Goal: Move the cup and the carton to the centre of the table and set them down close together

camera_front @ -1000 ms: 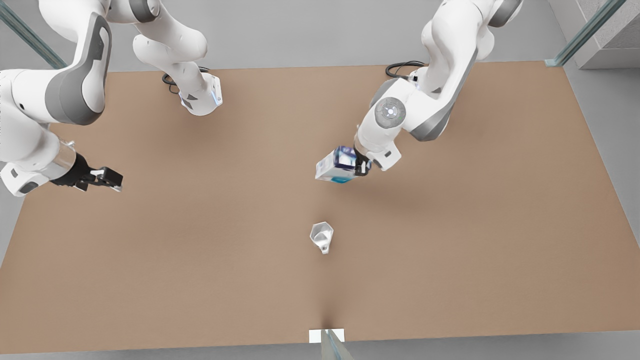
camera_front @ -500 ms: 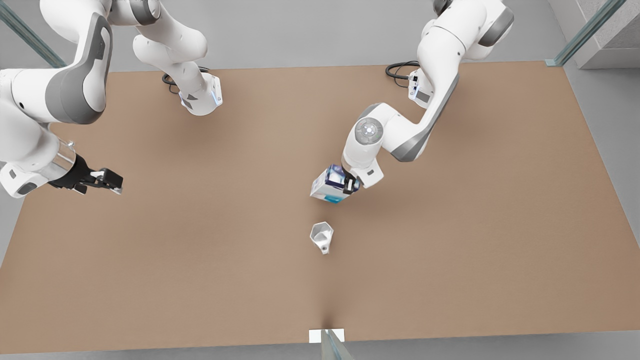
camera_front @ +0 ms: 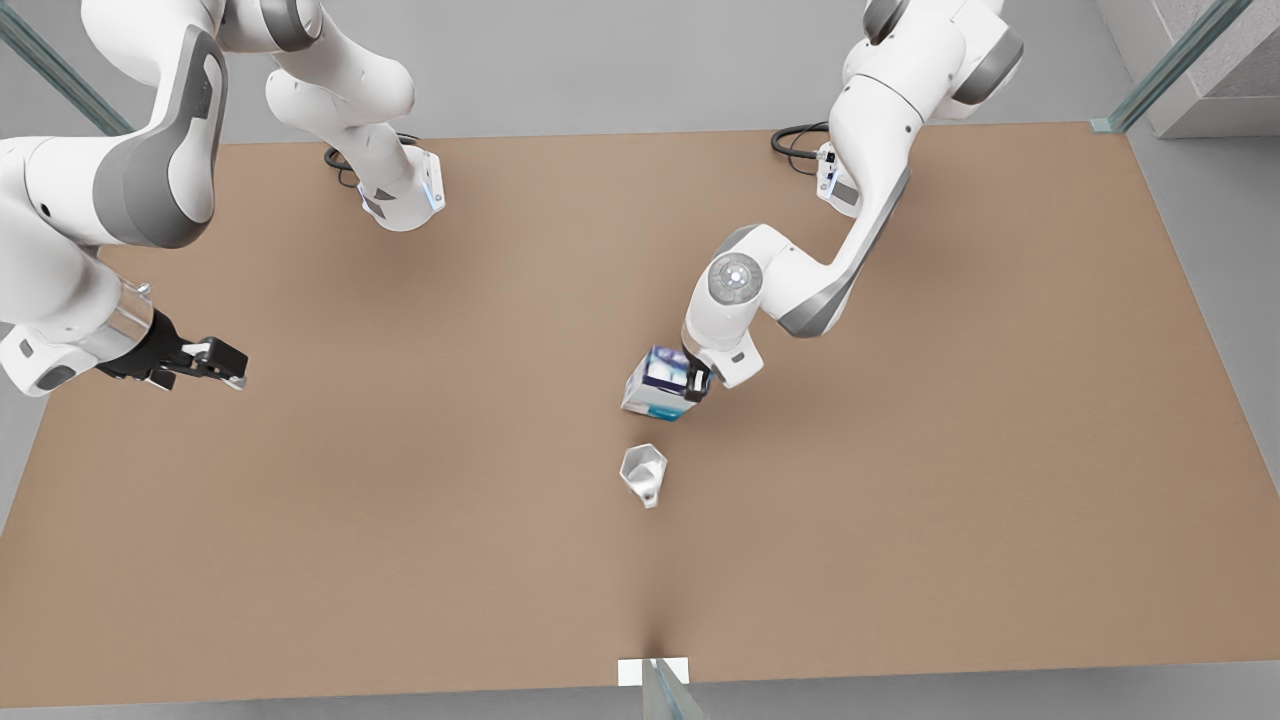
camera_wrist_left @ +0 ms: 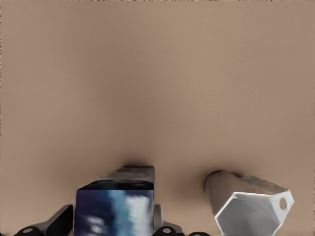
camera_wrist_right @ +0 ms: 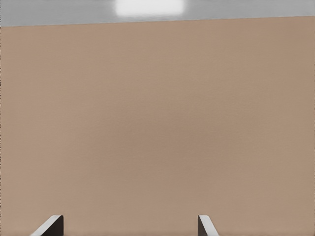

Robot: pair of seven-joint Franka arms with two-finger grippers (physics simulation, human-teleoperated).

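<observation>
The carton (camera_front: pixel 658 386), white and teal with a dark blue top, is held tilted just behind the cup (camera_front: pixel 643 473) near the middle of the table (camera_front: pixel 400 500). My left gripper (camera_front: pixel 696 380) is shut on the carton. In the left wrist view the carton (camera_wrist_left: pixel 115 211) sits between the fingers (camera_wrist_left: pixel 60 222), and the pale faceted cup (camera_wrist_left: pixel 251 209) stands close beside it, a small gap apart. I cannot tell whether the carton touches the table. My right gripper (camera_front: pixel 225 362) waits open at the front view's left; in the right wrist view it (camera_wrist_right: pixel 129 226) has only bare tabletop between its fingers.
A small white tab (camera_front: pixel 652 671) marks the table's near long edge. The arms' bases and black cables (camera_front: pixel 800 135) sit at the far edge. Bare brown tabletop surrounds the cup and carton on all sides.
The left arm has carried the carton nearer the cup and lower toward the table. The cup and the right arm have stayed put.
</observation>
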